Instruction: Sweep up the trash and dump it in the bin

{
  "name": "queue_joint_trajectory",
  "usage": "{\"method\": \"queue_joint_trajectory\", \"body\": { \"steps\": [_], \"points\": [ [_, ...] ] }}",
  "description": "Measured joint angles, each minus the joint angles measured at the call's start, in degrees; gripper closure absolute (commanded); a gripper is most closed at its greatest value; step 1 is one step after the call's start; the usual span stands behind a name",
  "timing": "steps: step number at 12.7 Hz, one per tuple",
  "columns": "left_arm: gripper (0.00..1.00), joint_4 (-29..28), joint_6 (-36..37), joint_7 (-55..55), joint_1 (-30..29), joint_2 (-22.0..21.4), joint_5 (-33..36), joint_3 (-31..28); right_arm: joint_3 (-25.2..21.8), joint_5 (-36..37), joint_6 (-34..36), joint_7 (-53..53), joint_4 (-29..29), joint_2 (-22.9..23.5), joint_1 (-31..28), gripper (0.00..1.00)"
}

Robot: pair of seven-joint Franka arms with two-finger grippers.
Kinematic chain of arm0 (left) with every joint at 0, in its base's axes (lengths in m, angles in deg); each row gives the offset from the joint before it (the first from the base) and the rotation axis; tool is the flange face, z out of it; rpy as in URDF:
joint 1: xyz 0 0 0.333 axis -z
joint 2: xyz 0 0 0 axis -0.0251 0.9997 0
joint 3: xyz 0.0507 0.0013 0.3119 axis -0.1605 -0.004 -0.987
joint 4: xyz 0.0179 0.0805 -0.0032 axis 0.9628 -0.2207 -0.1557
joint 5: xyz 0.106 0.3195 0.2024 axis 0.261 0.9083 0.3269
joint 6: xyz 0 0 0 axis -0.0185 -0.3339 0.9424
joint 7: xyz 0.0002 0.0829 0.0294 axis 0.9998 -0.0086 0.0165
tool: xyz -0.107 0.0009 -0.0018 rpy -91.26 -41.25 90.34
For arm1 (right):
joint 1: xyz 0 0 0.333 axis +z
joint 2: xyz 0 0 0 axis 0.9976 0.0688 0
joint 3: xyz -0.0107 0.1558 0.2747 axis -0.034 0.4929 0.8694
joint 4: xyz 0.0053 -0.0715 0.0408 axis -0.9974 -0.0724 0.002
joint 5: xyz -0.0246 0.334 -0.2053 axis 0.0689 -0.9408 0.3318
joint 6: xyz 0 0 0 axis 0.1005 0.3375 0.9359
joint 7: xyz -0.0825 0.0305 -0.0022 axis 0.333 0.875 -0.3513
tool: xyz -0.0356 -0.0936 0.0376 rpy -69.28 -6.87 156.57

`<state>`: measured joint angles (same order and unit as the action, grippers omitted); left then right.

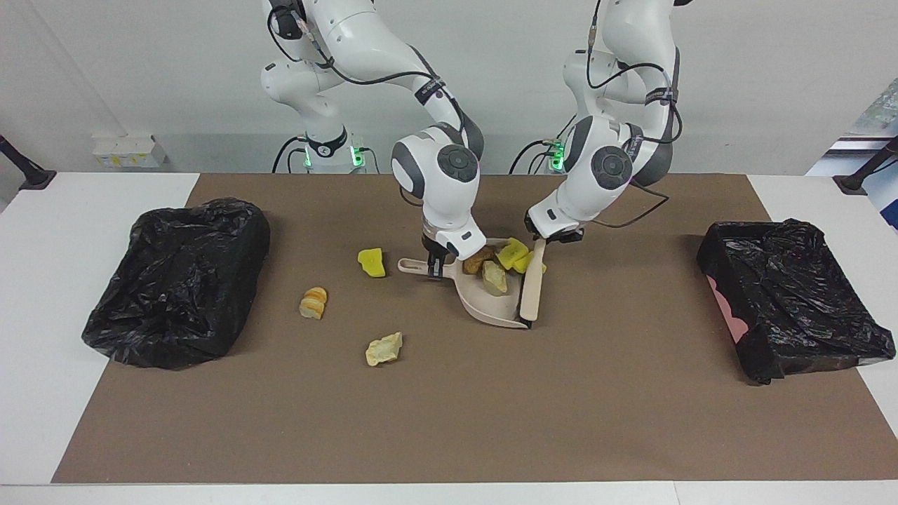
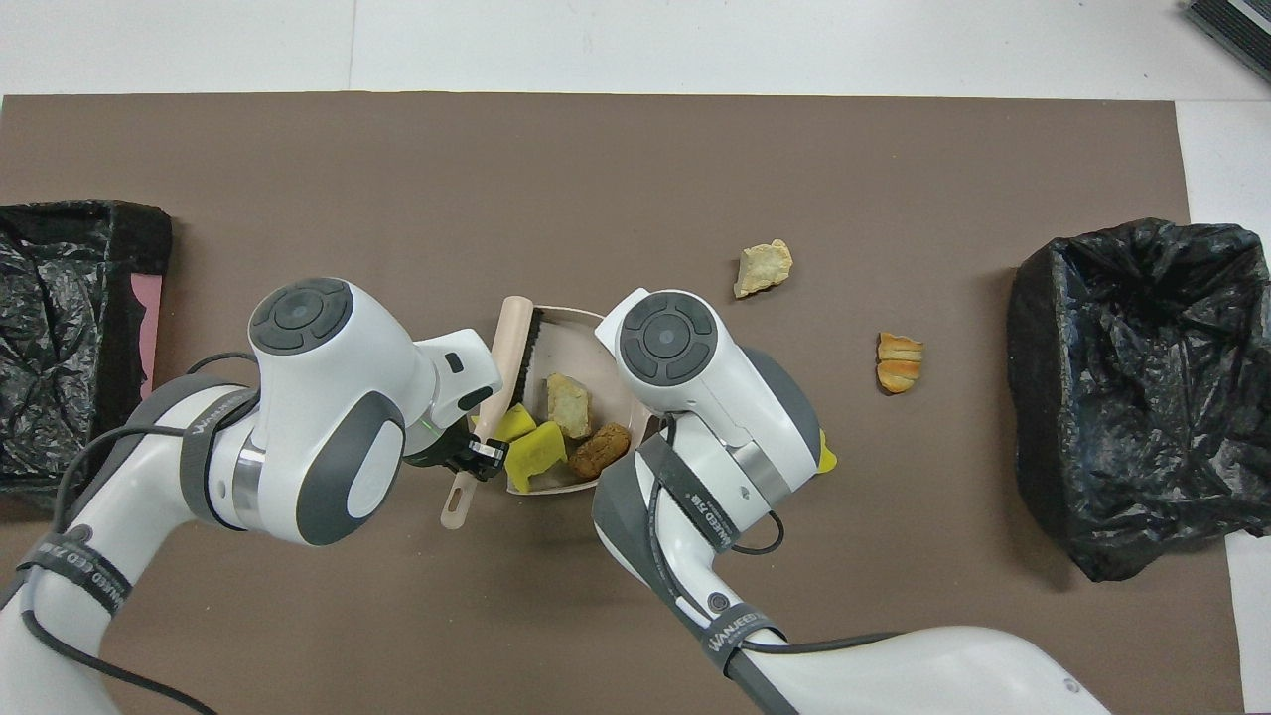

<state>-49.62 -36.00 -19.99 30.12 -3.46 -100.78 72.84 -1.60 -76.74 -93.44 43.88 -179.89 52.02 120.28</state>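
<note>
My right gripper (image 1: 435, 265) is shut on the handle of the beige dustpan (image 1: 491, 311), which rests on the brown mat; the wrist hides this gripper in the overhead view. In the pan (image 2: 574, 316) lies trash: two yellow sponge chunks (image 1: 513, 251) (image 2: 534, 452), a tan lump (image 1: 494, 278) (image 2: 568, 402) and a brown lump (image 1: 480, 260) (image 2: 601, 449). My left gripper (image 1: 544, 239) (image 2: 477, 459) is shut on the brush (image 1: 531, 286) (image 2: 513, 343), whose bristles stand at the pan's open edge.
Loose trash lies toward the right arm's end: a yellow sponge chunk (image 1: 372, 261) (image 2: 826, 459), an orange bread lump (image 1: 313, 302) (image 2: 900, 361) and a pale lump (image 1: 384, 348) (image 2: 763, 268). Black-bagged bins stand at the right arm's end (image 1: 175, 280) (image 2: 1142, 387) and the left arm's end (image 1: 793, 294) (image 2: 60, 328).
</note>
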Motion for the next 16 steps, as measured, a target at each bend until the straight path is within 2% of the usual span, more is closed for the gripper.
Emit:
{"method": "queue_joint_trajectory", "body": {
  "steps": [3, 8, 11, 13, 16],
  "points": [
    [1.0, 1.59, -3.48, 10.39, 3.06, -0.04, -2.13, 0.46, 0.1, 3.51, -0.42, 2.19, 0.08, 0.02, -0.06, 1.0],
    [1.0, 1.66, -15.65, 25.38, 6.55, 0.23, -3.43, 0.73, 0.09, 4.28, -0.5, 5.19, 0.14, 0.04, -0.16, 1.0],
    [1.0, 1.67, -16.49, 27.36, 6.47, 0.32, -3.39, 0.05, 0.08, 2.82, -1.14, 6.88, 0.14, 0.05, -2.95, 1.0],
    [1.0, 1.62, -16.34, 27.97, 6.25, 0.48, -2.32, -0.44, 0.04, -1.78, -1.51, 10.19, 0.16, 0.08, -5.18, 1.0],
    [1.0, 1.47, -14.63, 32.64, 6.28, 0.53, 3.04, -0.36, 0.05, -3.69, -1.86, 13.69, 0.62, 0.08, -7.86, 1.0]
  ]
}}
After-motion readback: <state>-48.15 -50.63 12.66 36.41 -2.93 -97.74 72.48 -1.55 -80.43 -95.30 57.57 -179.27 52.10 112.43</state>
